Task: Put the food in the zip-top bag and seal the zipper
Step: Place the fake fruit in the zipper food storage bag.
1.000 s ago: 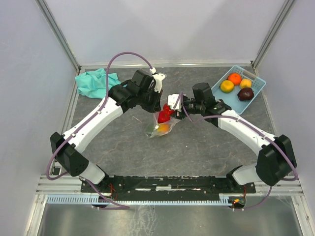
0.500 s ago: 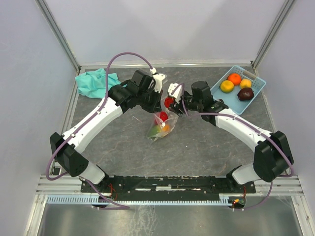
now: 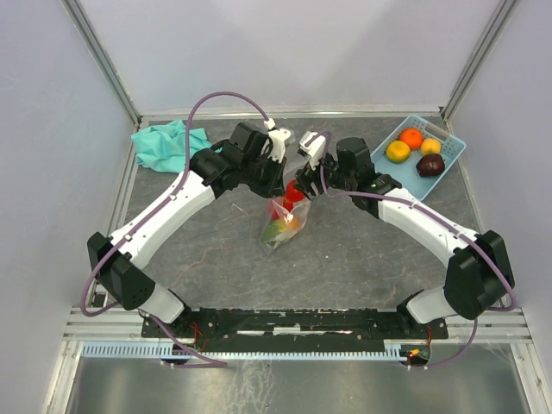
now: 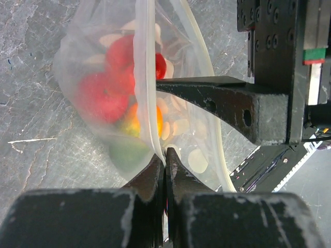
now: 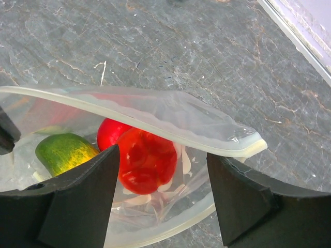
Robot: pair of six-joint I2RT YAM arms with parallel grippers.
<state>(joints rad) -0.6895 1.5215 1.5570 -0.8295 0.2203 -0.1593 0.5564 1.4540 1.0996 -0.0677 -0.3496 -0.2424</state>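
**Fruit Bagged, Mouth Left Unsealed**

The zip-top bag (image 4: 88,57) is pinched by its zipper (image 4: 146,88) between the closed fingers of the left gripper (image 4: 165,157). The right gripper (image 5: 161,163) is spread wide and empty; a red fruit (image 5: 145,155) and a green fruit (image 5: 64,152) are seen below it, inside the bag.

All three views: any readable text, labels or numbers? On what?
None readable.
The zip-top bag carries only white dots, no letters.
The red and green patch on the black hardware at the right of the left wrist view shows no legible characters.
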